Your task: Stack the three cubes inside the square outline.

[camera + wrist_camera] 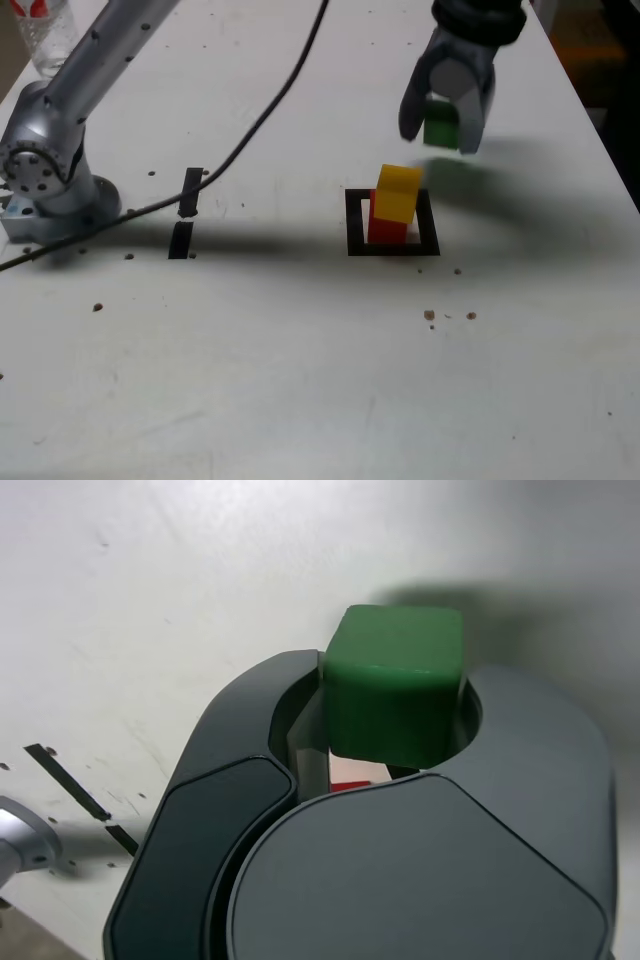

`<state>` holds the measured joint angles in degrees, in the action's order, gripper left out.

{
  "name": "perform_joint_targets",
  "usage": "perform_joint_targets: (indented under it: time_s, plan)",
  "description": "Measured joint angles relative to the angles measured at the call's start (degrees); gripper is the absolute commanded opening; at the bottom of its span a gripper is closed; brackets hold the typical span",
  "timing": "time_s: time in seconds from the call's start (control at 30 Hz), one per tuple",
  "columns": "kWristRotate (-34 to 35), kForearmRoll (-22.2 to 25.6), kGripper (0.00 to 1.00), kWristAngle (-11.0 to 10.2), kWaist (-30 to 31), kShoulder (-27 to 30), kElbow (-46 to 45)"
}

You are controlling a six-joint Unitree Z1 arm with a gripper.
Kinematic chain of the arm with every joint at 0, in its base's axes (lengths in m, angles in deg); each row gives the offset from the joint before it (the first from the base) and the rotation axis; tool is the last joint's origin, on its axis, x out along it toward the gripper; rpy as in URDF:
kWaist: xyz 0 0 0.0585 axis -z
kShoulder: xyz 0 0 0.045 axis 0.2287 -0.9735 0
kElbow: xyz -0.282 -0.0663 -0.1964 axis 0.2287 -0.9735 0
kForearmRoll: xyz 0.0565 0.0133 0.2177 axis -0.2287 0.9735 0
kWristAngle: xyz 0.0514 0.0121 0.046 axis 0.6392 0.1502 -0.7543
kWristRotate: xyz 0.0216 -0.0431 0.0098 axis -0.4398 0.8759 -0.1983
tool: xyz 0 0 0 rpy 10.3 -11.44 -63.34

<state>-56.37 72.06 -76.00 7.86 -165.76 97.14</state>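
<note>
While our gripper (pixel 441 128) hangs above the white table (pixel 300 380), we have its jaws clenched on the green cube (pixel 440 126), which is clear of the surface and casts a shadow on the table beyond it. From the wrist view the green cube (pixel 393 685) sits squarely between the two dark jaw shells, and a sliver of red shows just under it. Below and toward the exterior view's left of what we carry, the yellow cube (pixel 397 192) rests on top of the red cube (pixel 386 224), slightly skewed on it, and both stand inside the square outline (pixel 353 222) of black tape. We see the green cube well apart from that pair, not touching it. Farther to the exterior view's left lie two short black tape strips (pixel 187 212), with a black cable (pixel 262 112) running past them and our arm's silver base (pixel 45 185) at the table's edge. A few small brown specks dot the surface.
</note>
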Motion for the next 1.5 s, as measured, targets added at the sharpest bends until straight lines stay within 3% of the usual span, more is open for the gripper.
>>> perform_joint_targets:
  time_s: [0.27, 0.63, 0.93, 1.13, 1.5]
  plan:
    - [0.05, 1.67, 0.24, -0.62, -0.06, 5.20, 0.35]
    - [5.06, 1.84, 0.24, 3.42, 1.32, 13.58, -7.39]
    - [16.23, 1.89, 0.24, 5.49, 9.75, 18.25, -10.05]
    - [21.07, 1.89, 0.24, 5.30, 13.54, 18.14, -11.93]
    - [22.86, 1.87, 0.24, 3.58, 14.80, 16.92, -16.34]
